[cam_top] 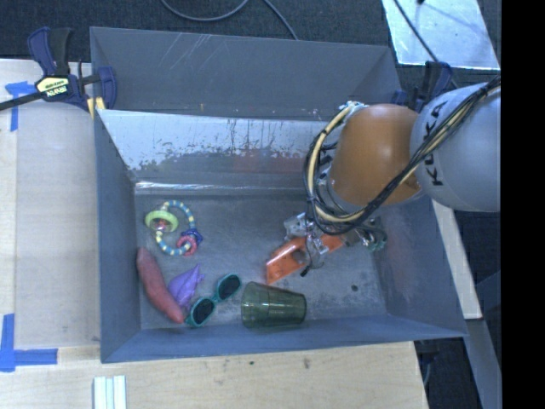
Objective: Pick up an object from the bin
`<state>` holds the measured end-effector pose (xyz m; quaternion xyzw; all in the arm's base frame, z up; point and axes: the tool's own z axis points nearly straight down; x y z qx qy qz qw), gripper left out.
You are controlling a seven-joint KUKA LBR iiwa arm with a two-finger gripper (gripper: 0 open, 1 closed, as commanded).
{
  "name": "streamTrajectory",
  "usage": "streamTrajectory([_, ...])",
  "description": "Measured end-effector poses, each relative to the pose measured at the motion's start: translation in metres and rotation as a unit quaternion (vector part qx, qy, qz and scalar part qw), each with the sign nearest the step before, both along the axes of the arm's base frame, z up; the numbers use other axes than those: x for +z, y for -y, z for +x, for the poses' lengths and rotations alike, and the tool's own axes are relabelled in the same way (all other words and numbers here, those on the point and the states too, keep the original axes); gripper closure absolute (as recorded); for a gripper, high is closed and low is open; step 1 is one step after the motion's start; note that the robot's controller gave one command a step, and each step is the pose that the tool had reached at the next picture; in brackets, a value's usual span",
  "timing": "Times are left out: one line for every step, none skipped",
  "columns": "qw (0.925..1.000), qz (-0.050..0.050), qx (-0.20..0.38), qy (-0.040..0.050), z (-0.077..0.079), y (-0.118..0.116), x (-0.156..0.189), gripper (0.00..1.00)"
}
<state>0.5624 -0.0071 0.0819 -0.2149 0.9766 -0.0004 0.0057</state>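
Elongated orange thing (283, 265), tilted, beneath the gripper (312, 247)

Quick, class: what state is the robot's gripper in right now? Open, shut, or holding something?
Gripper: down at the orange, elongated plastic piece; whether it is open, shut or holding that piece cannot be told.

Right at my pincer (309, 247) lies an orange piece (283, 264) of smooth, faintly shiny plastic. Nearest beyond it, the dark green cup (272, 305) looks like see-through plastic. Farther from my pincer, the teal sunglasses (213, 296) and the bead ring (173, 228) are glossy plastic too. The bin (255, 152) around my pincer is matt grey metal, its far wall scuffed and scratched. My wrist cover (375, 152) is smooth, glossy orange.
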Motion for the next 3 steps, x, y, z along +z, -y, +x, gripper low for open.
streamTrajectory([0.9762,-0.002,0.217,0.0013,-0.002,0.0,0.126,1.0])
streamTrajectory([0.9604,-0.003,0.279,0.0019,-0.003,0.001,0.164,1.0])
streamTrajectory([0.9605,-0.003,0.278,0.0018,-0.003,0.001,0.164,1.0])
